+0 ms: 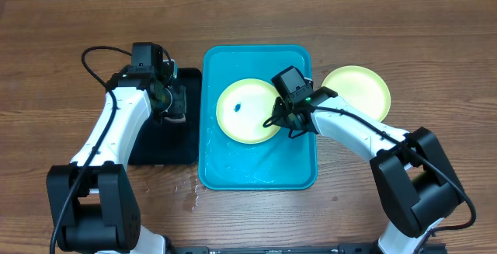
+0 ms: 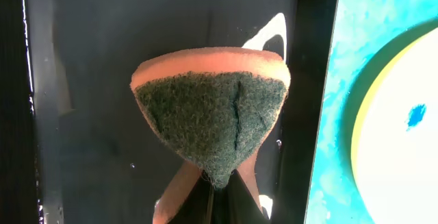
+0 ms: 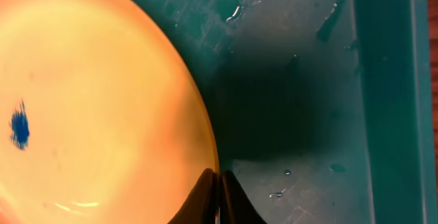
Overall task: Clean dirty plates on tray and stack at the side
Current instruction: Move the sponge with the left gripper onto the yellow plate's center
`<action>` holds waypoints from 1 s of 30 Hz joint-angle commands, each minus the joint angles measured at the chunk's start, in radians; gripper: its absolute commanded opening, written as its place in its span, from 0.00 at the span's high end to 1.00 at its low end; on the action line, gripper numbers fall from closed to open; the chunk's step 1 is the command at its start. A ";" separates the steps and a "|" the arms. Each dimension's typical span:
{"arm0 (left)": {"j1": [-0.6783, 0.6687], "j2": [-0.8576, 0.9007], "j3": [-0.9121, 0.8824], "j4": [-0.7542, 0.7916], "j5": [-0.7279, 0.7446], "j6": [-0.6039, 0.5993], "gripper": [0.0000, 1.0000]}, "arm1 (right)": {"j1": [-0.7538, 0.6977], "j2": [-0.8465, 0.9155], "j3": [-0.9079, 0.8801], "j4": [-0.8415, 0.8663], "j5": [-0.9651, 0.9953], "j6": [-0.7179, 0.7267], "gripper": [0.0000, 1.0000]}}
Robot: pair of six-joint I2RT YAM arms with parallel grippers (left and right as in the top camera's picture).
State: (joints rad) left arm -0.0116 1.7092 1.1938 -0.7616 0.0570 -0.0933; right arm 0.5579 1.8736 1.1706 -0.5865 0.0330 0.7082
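The right fingers (image 3: pixel 219 184) were closed on the right rim of the speckled plate (image 1: pixel 245 113), which lay in the tray (image 1: pixel 256 170) left of them; that arm was nearer. Farther left, the left fingers (image 2: pixel 213 200) gripped a sponge (image 2: pixel 212 121) over the black tray (image 1: pixel 159 147); a second plate (image 1: pixel 357 91) sat far right on the desk (image 1: pixel 62 44).

Left arm (image 1: pixel 116 126) and right arm (image 1: pixel 351 130) both reach forward and inward, each with jaws clamped shut.

We find one pale yellow-green plate (image 1: pixel 245 110), marked with a blue speck, in the wet turquoise tray (image 1: pixel 256 172). A second yellow-green plate (image 1: pixel 361 91) lies on the table just right of it.
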 commanded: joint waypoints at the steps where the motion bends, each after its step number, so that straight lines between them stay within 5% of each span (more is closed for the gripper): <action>1: -0.002 0.009 0.023 0.004 -0.008 0.019 0.96 | -0.005 0.002 0.002 -0.003 -0.025 -0.001 0.96; 8: -0.004 0.010 0.114 -0.077 -0.122 0.020 0.96 | -0.059 0.002 0.038 -0.071 -0.092 -0.005 0.95; 10: -0.004 0.009 0.160 -0.116 -0.136 0.019 0.96 | -0.061 0.002 0.038 -0.074 -0.105 -0.005 0.82; 12: -0.004 0.009 0.208 -0.155 -0.134 0.019 0.96 | -0.059 0.002 0.038 -0.074 -0.106 -0.005 0.81; 19: -0.043 0.009 0.327 -0.256 0.151 -0.019 0.96 | -0.048 0.002 0.028 -0.056 -0.106 -0.005 0.82; 22: -0.091 0.013 0.315 -0.253 0.316 -0.019 0.96 | -0.048 0.003 0.027 -0.055 -0.107 -0.004 0.92; 30: -0.261 0.068 0.291 -0.214 0.230 -0.045 0.96 | -0.047 0.003 0.027 -0.055 -0.140 -0.005 0.96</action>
State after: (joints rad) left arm -0.2249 1.7405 1.4963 -0.9871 0.2924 -0.1051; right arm 0.5056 1.8736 1.1854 -0.6460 -0.0914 0.7055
